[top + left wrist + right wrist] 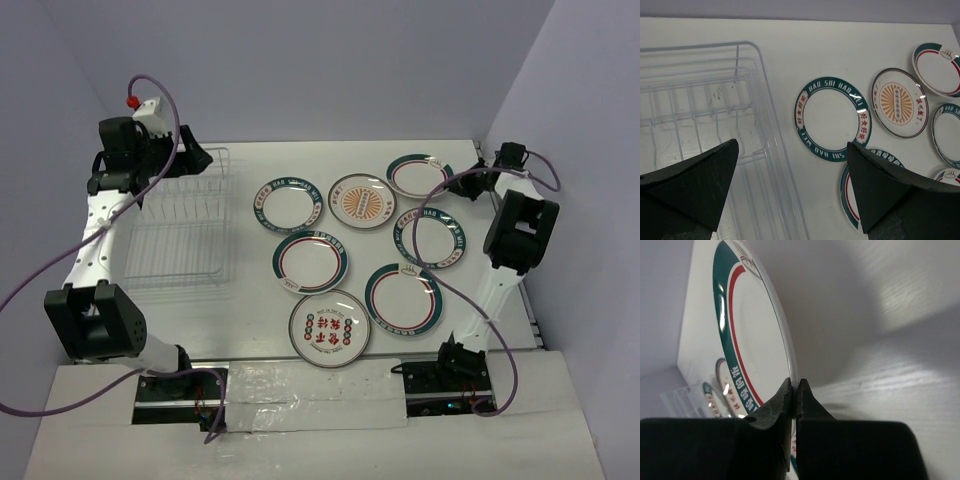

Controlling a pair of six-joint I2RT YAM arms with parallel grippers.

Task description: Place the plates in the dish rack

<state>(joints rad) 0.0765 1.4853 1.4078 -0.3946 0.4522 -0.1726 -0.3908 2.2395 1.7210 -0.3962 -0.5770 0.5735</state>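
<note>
**Right-arm edge grasp.** My right gripper (795, 390) is clamped on the right-hand rim of the far-right plate (755, 340). I judge this edge pinch suited to standing it upright. Whether it rests on the bench (240, 320) I cannot tell. The dish rack (180, 235) stands empty at left, and my left gripper (792, 147) hangs over its far corner, jaws wide. Six other plates (311, 262) lie flat between, with the orange-centred plate (361, 201) on the direct path.
</note>
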